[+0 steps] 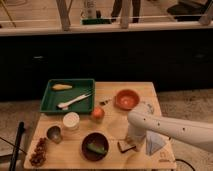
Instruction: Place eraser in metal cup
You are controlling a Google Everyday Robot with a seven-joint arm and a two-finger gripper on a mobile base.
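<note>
The gripper sat at the eraser, hold impossible to tell; a weak grasp could drop it into the dark bowl before the metal cup

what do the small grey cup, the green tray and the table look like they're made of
Metal cup: likely metal, grey with a dull sheen on its rim.
Green tray: probably plastic, uniform matte green.
Table: wood, pale tan, with a light finish.
The gripper is down at the eraser, near the table's front edge.
</note>
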